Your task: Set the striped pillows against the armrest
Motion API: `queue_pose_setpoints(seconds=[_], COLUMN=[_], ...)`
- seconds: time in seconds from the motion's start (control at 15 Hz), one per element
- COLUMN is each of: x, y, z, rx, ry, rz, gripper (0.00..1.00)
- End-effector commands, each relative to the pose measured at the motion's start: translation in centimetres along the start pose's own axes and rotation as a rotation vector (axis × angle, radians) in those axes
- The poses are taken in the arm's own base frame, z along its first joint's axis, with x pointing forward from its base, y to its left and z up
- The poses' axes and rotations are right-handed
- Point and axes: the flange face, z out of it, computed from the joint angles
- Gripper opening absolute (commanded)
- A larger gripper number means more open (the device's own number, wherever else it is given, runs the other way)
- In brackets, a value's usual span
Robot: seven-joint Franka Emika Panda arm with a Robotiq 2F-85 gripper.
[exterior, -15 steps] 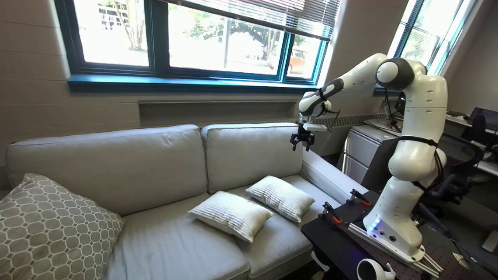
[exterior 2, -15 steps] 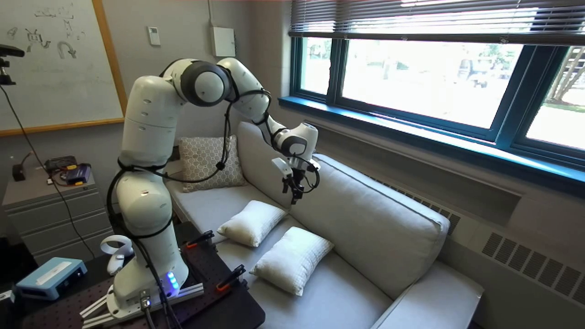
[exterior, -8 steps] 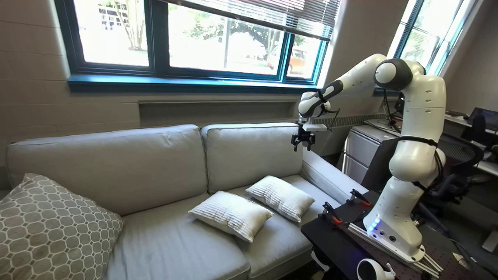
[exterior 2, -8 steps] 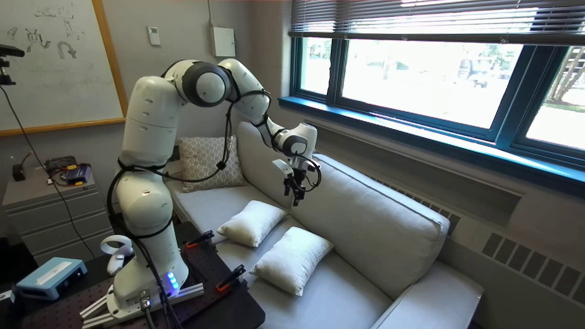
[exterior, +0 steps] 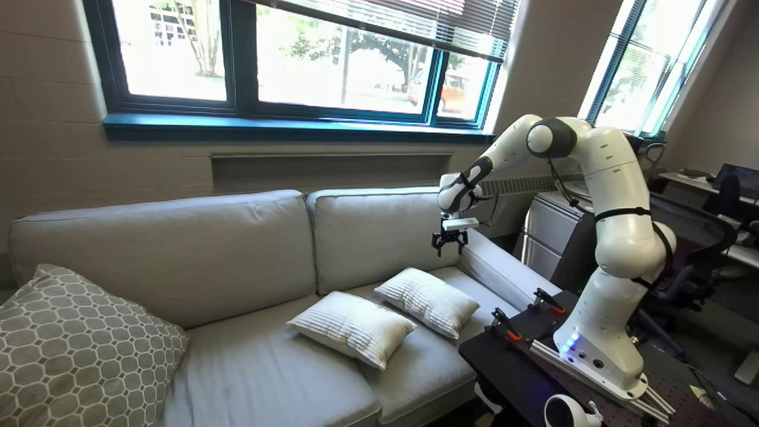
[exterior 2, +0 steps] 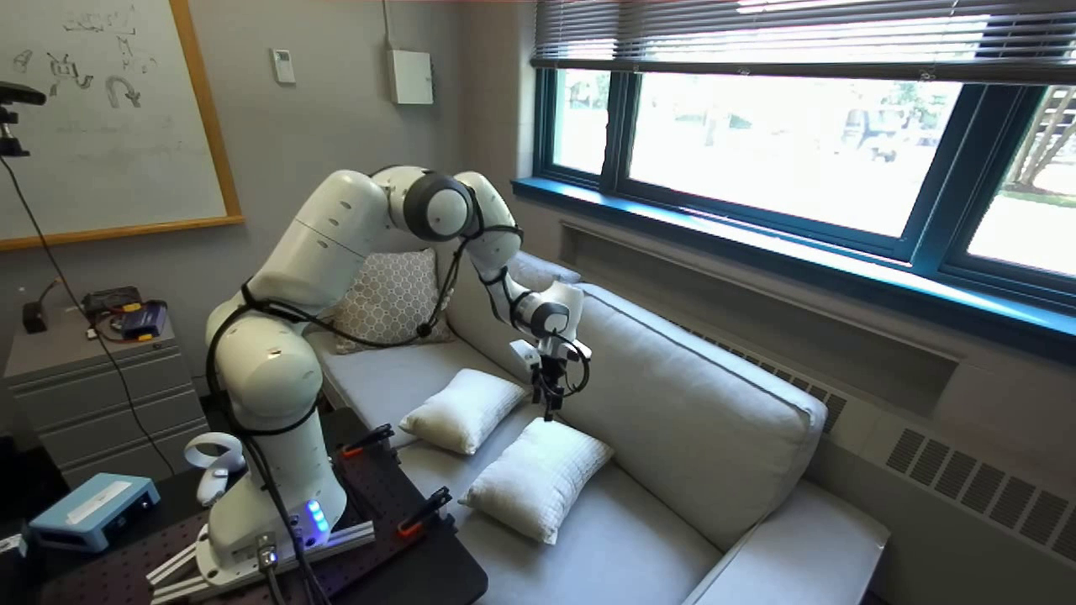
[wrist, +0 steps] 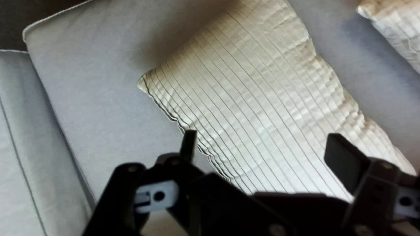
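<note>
Finely ribbed, puckered cloth covers the pillows, smoother matt cloth the armrest and sofa, while the gripper looks matt, the arm smooth and glossy, the rails bare metal, the whiteboard frame wood.

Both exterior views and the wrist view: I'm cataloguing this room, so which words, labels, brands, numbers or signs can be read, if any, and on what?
None can be read.
Whiteboard: handwritten marks and drawings, the writing too faint and small.
Blue box: white label, any print too small.
Striped pillow in the wrist view: no lettering shows.
</note>
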Motion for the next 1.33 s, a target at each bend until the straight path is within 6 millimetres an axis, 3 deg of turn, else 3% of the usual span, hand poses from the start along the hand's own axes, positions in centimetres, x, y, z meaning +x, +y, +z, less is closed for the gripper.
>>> queue_pose_setpoints(seconds=[0.0, 0.13, 0.4, 0.67, 1.0, 1.07, 1.2, 1.27], x=[4.8, 6.5, 9.2, 10.5, 10.5, 10.5, 10.7, 10.9], y=[-0.6, -0.3, -0.6, -1.0, -1.2, -1.2, -1.2, -1.1], z=[6.9, 10.5, 15.3, 18.8, 21.6, 21.7, 21.8, 21.6], rx=[0.075, 0.158, 0.356, 0.424, 0.392, 0.381, 0.357, 0.346], ry=[-0.064, -0.118, -0.192, -0.229, -0.264, -0.269, -0.269, -0.267], rz=[0.083, 0.132, 0.209, 0.239, 0.229, 0.225, 0.213, 0.210], gripper=[1.00, 1.00, 1.00, 1.00, 0.99, 0.75, 0.72, 0.64])
